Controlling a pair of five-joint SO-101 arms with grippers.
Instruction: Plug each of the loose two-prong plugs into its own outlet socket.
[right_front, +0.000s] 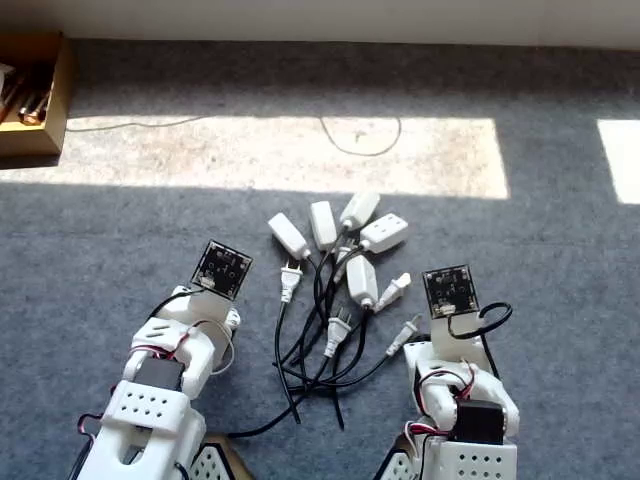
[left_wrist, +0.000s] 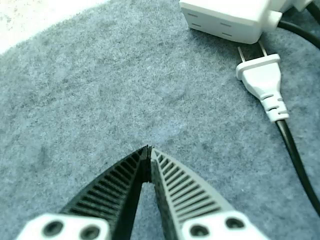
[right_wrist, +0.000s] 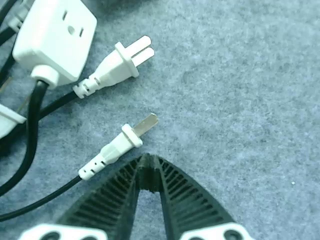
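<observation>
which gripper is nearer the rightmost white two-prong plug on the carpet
Right. The right gripper sits just beside that white two-prong plug; the left gripper is across the black cable tangle.

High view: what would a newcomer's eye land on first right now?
The cluster of white outlet sockets and loose two-prong plugs, black cables tangled, lies on the grey carpet between the two arms. Beyond it a sunlit patch crosses the floor. The left gripper and right gripper are both shut and empty, the nearest plug just ahead of the right one's tips.
</observation>
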